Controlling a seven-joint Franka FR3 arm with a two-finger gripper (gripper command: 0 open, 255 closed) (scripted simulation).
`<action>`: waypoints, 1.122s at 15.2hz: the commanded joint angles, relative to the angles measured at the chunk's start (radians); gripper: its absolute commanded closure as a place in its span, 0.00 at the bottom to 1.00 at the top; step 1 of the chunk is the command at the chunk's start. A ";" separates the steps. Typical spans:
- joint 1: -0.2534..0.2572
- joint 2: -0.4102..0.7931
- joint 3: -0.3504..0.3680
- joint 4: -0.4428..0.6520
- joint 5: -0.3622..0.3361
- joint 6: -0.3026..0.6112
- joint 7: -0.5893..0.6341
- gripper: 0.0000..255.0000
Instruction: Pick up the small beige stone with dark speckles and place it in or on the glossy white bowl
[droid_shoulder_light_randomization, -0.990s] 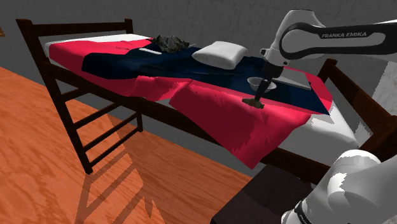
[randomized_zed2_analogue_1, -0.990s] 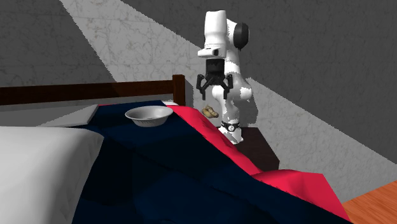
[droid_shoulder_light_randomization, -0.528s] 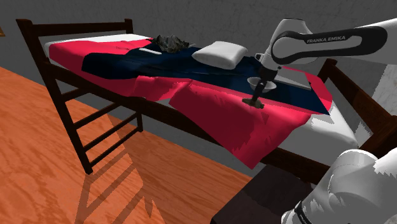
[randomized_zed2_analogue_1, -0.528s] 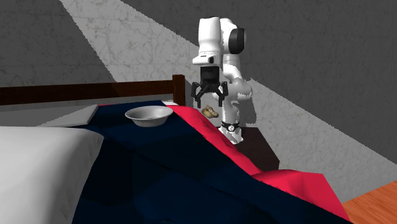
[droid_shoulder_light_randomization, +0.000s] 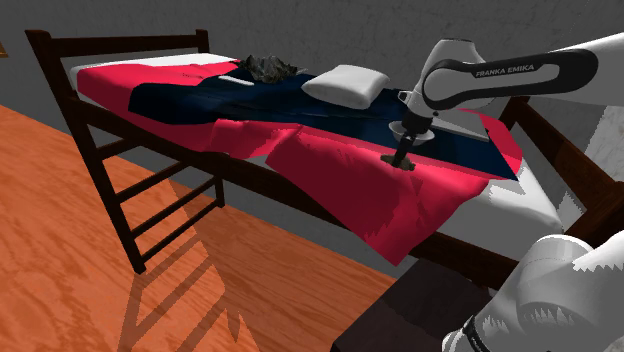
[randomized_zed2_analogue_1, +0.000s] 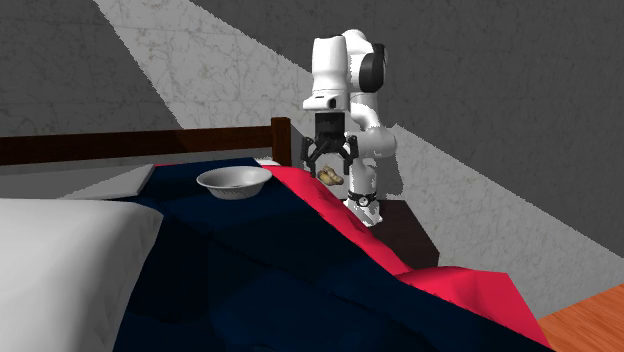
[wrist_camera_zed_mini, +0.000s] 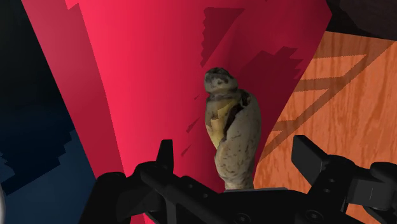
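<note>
The all-black two-finger gripper (wrist_camera_zed_mini: 234, 150) is spread wide, its fingers (wrist_camera_zed_mini: 165, 153) standing on either side of the small beige stone with dark speckles (wrist_camera_zed_mini: 232, 137) without touching it, so nothing is grasped. The stone lies on the bright red blanket (droid_shoulder_light_randomization: 350, 180), near the edge of the dark wooden bed (droid_shoulder_light_randomization: 120, 190). In the second exterior view the gripper (randomized_zed2_analogue_1: 328, 163) hangs just over the stone (randomized_zed2_analogue_1: 331, 176), and the glossy white bowl (randomized_zed2_analogue_1: 234, 190) sits near it on the navy blue cover (randomized_zed2_analogue_1: 250, 270). A white pillow (droid_shoulder_light_randomization: 347, 83) rests further along the bed.
</note>
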 joint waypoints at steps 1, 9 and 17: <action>0.000 0.000 0.000 0.000 0.000 0.000 0.000 0.00; 0.000 0.000 0.000 0.000 0.000 0.000 0.000 1.00; 0.001 -0.013 0.009 0.057 0.002 -0.069 0.003 1.00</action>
